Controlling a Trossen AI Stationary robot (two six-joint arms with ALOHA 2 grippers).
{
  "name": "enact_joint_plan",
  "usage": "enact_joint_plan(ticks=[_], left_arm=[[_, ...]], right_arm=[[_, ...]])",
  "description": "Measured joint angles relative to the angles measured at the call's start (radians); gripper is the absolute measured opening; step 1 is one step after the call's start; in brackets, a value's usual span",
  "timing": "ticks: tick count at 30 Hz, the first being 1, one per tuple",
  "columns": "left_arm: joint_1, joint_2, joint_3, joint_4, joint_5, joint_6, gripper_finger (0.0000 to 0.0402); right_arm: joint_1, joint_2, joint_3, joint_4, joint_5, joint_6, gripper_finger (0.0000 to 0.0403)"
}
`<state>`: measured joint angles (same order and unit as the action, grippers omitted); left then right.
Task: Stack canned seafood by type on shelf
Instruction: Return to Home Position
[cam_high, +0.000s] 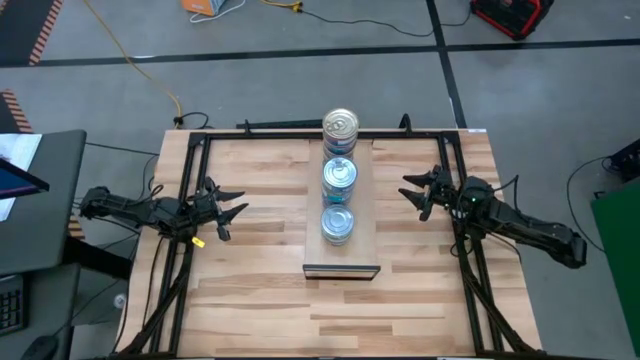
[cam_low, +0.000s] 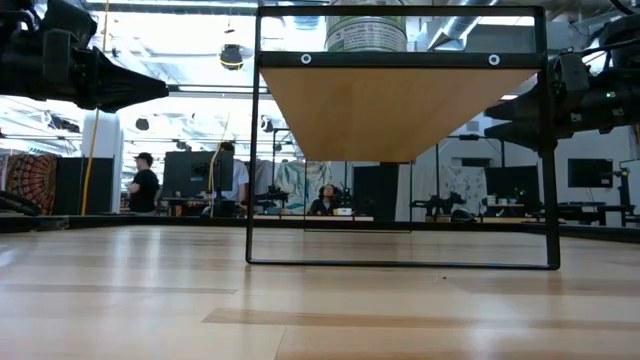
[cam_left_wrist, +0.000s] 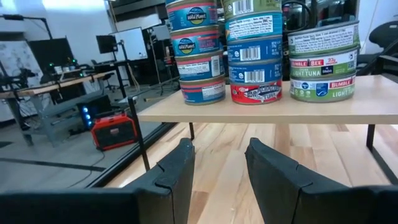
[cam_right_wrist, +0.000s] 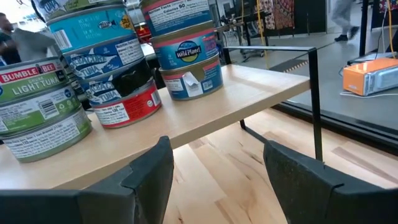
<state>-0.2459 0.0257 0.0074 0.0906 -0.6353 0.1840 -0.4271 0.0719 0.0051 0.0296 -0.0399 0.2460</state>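
Note:
Three stacks of canned seafood stand in a row on the shelf (cam_high: 345, 255), a light-wood board raised on black legs at the table's middle. The far stack (cam_high: 340, 125) has a silver top; the middle stack (cam_high: 339, 175) and near stack (cam_high: 337, 222) have light-blue tops. In the left wrist view they show as a blue-label stack (cam_left_wrist: 196, 50), a mixed blue-and-red stack (cam_left_wrist: 252, 50) and a green-label stack (cam_left_wrist: 320, 62). My left gripper (cam_high: 232, 205) stands open left of the shelf, pointing level at it. My right gripper (cam_high: 412, 190) stands open on the shelf's right, also level and apart from it.
Black frame rails (cam_high: 190, 200) run along the tabletop's left, right and far sides under both arms. The shelf's black legs (cam_low: 252, 150) stand on the striped wood tabletop (cam_high: 330, 310), which is bare toward its near edge. People sit in the room beyond (cam_low: 145, 185).

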Motion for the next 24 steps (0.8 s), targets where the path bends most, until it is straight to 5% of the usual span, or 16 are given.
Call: enact_joint_plan(ticks=[24], left_arm=[[0.0,0.0,0.0,0.0,0.0,0.004,0.0137]], right_arm=[[0.0,0.0,-0.001,-0.006,-0.003,-0.002,0.0275]])
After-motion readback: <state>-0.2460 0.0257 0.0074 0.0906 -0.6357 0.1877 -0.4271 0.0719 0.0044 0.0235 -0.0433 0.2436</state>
